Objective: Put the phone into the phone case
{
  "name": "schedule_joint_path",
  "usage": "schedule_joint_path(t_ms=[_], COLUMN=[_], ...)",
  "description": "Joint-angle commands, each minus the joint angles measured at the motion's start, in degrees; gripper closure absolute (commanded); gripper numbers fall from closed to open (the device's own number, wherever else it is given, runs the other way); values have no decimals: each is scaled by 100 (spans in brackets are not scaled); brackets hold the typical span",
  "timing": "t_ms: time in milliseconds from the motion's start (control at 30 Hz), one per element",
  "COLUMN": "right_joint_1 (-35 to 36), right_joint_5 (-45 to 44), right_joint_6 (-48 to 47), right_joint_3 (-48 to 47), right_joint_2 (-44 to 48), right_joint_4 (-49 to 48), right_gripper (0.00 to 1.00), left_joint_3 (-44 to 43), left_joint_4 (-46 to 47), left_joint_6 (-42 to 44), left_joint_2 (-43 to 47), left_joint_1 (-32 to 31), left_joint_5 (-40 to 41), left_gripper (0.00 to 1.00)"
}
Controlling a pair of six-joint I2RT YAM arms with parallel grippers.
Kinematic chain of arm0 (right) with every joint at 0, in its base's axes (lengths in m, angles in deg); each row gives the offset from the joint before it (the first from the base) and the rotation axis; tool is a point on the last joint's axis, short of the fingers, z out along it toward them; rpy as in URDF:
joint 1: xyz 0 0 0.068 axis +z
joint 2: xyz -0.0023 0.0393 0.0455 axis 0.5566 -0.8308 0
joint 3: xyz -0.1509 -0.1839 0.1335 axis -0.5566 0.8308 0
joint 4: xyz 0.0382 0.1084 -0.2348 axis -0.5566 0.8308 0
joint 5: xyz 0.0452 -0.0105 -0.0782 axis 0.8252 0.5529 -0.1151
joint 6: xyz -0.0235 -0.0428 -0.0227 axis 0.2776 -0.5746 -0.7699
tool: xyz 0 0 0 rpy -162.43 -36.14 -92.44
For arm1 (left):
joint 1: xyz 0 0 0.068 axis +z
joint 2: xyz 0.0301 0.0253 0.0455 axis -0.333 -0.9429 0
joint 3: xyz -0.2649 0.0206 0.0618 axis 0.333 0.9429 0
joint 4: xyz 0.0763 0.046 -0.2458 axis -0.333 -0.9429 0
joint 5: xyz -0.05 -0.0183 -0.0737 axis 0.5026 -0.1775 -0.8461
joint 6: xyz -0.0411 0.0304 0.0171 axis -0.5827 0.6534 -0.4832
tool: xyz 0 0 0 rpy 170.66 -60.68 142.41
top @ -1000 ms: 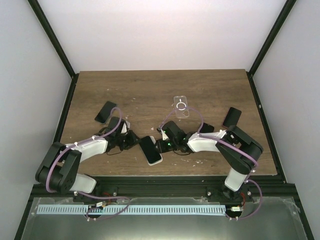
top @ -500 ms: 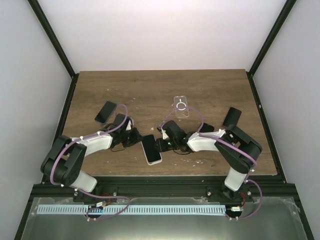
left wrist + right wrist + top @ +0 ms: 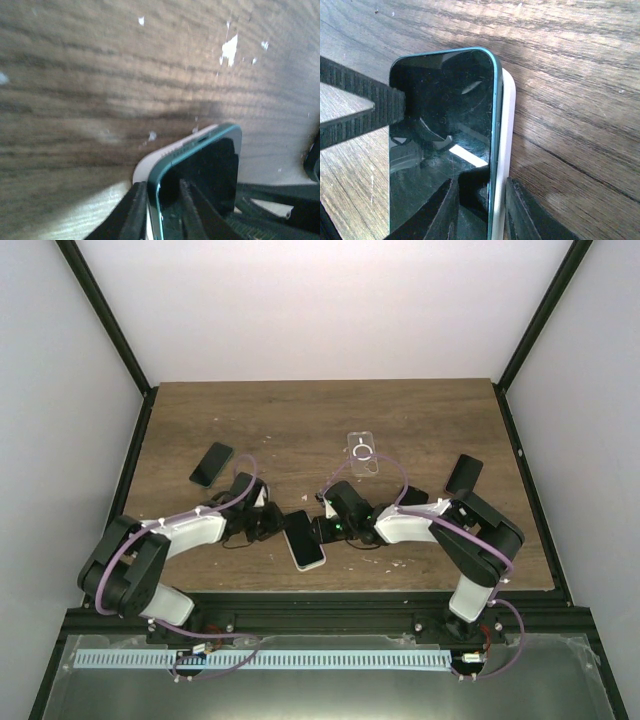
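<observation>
Our left hand (image 3: 280, 527) straddles the phone's (image 3: 303, 539) left long edge. One finger (image 3: 135, 215) stands outside that edge and the other over the glass, the jaws narrow, though we cannot tell whether they pinch. Our right hand (image 3: 318, 531) meets the phone's opposite edge and is part open around it, one finger (image 3: 520, 215) beside the white case (image 3: 505, 150) under the phone, the other over the screen. We see the phone lying screen up on the wooden tabletop (image 3: 300, 420), its teal rim showing beside the case. Beyond the phone and to its right lies a clear case (image 3: 361, 452). Well to the phone's left rests a dark handset (image 3: 211, 463), and well to its right a second dark handset (image 3: 463, 474).
</observation>
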Motion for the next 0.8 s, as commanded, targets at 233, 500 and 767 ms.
schedule_joint_path(t_ms=[233,500,767], right_joint_1=[14,14,22], right_joint_5=[-101,-4,357], right_joint_6=[225,405,569], right_joint_3=[243,481,595], right_joint_2=[501,655,628], right_joint_4=[197,160,2], right_gripper=[65,64,64], left_joint_3=[331,-446,-825], left_joint_4=[-266,-617,-573], left_joint_6=[-76,739,1204], left_joint_2=[678,528,-310], left_joint_1=[-58,-36,-33], left_joint_5=[-243,602,569], left_gripper=[58,54,55])
